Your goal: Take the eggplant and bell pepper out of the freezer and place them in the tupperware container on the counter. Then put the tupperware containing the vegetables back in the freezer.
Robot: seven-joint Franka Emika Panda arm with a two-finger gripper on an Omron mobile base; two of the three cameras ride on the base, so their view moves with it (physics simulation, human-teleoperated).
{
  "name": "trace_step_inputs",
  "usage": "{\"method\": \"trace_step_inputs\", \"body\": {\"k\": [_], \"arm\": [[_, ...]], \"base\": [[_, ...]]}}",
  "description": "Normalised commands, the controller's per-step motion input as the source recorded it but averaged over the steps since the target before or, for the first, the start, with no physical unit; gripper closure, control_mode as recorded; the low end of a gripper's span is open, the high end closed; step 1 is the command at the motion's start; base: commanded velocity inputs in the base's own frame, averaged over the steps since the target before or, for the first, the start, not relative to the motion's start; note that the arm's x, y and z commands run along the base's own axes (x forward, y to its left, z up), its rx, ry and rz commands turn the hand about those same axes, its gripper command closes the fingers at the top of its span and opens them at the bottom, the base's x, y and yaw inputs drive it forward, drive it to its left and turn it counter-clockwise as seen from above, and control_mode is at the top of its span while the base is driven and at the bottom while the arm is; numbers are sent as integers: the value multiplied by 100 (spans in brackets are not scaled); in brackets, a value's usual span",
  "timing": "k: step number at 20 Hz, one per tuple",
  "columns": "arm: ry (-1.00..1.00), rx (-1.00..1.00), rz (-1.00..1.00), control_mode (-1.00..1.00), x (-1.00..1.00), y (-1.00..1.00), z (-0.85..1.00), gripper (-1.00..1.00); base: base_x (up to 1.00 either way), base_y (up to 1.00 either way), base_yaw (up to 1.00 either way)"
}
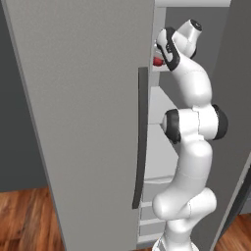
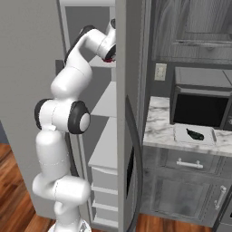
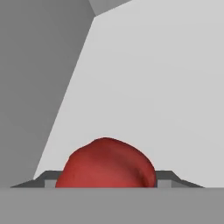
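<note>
The red bell pepper (image 3: 107,164) sits between the two fingertips of my gripper (image 3: 107,182); the jaws touch both of its sides, so the gripper is shut on it. This happens deep on an upper white shelf of the freezer (image 1: 88,122), where the bell pepper (image 1: 158,62) peeks out past the door edge under my hand. The same red spot, the bell pepper (image 2: 108,59), shows beneath the wrist. On the counter (image 2: 156,122) lies the tupperware container (image 2: 179,136), with the dark eggplant (image 2: 195,134) inside it.
The open freezer door with its long dark handle (image 1: 141,137) stands close on the arm's left. A black-fronted microwave (image 2: 199,106) stands right behind the container. Grey drawers with a silver handle (image 2: 189,163) sit below the counter. White freezer shelves (image 2: 106,149) lie under the arm.
</note>
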Motion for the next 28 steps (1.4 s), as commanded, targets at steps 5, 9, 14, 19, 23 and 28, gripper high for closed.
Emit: {"method": "trace_step_inputs", "body": {"k": [5, 9, 14, 19, 23, 28], "arm": [[3, -1, 0, -100, -5, 2, -16, 100], [-6, 0, 0, -100, -44, 0, 0, 100], [-21, 0, -3, -100, -93, 0, 0, 100], [-28, -10, -7, -100, -100, 25, -11, 100], [-23, -15, -6, -100, -100, 47, -18, 100], [-9, -11, -6, -100, -100, 17, 9, 100]], "base": [[0, 0, 0], [0, 0, 0], [0, 0, 0], [0, 0, 0], [0, 0, 0], [0, 0, 0]]}}
